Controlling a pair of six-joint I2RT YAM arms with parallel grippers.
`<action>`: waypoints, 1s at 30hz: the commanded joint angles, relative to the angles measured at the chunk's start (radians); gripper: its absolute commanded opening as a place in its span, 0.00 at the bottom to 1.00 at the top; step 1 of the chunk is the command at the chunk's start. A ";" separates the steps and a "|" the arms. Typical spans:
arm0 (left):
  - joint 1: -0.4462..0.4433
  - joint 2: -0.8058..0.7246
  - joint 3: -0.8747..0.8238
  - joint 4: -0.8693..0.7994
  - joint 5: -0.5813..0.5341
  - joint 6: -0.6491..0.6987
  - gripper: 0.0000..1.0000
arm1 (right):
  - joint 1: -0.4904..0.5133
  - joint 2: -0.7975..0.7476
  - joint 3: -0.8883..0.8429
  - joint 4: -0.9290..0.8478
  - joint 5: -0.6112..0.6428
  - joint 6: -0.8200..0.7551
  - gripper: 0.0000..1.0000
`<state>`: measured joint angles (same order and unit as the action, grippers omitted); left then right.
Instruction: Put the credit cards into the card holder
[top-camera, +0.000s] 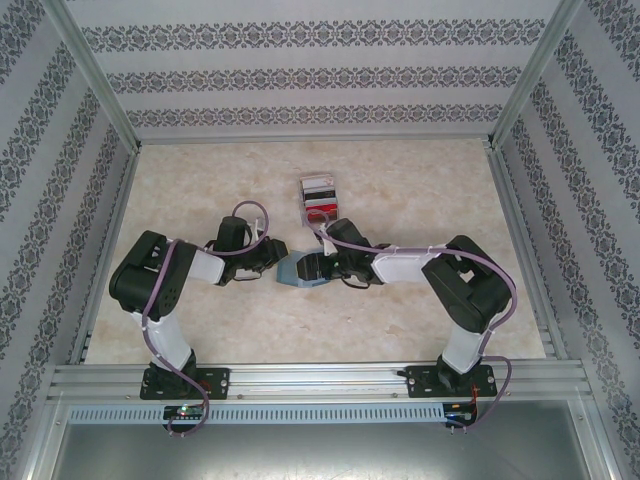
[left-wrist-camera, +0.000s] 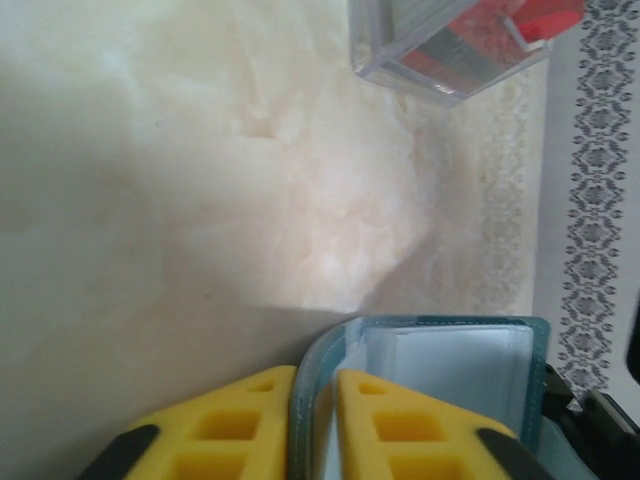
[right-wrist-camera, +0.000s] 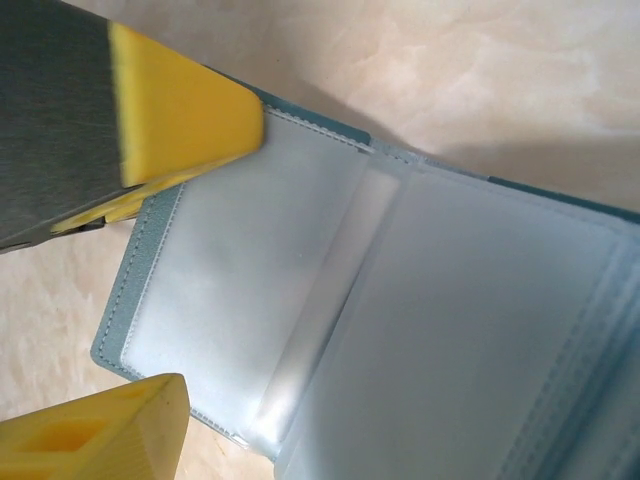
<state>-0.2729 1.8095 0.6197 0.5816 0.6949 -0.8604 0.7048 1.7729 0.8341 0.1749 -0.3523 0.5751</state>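
At the centre of the table (top-camera: 200, 180) the open teal card holder (top-camera: 298, 270) looks light, floppy and slick-leaved, best held by its stiffer stitched cover, which the left gripper (left-wrist-camera: 315, 390) pinches while the right gripper (right-wrist-camera: 215, 260) hangs spread above; the credit cards (top-camera: 320, 198) sit in the clear stand (left-wrist-camera: 390, 65) beyond.

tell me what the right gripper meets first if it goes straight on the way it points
Most likely the card holder: the open right gripper points at its pale inner leaf, one finger to each side; depth unclear.
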 joint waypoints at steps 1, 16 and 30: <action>0.013 0.018 0.001 -0.116 -0.056 0.040 0.13 | -0.003 -0.036 -0.079 -0.100 0.072 -0.018 0.71; 0.009 0.004 0.000 -0.121 -0.051 0.044 0.01 | -0.109 -0.185 0.191 -0.386 0.392 -0.126 0.73; 0.008 0.010 0.009 -0.157 -0.088 0.070 0.00 | -0.043 0.158 0.652 -0.556 0.653 -0.145 0.81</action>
<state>-0.2729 1.8084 0.6338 0.5308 0.6762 -0.8299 0.6010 1.8927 1.4284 -0.3035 0.1417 0.4435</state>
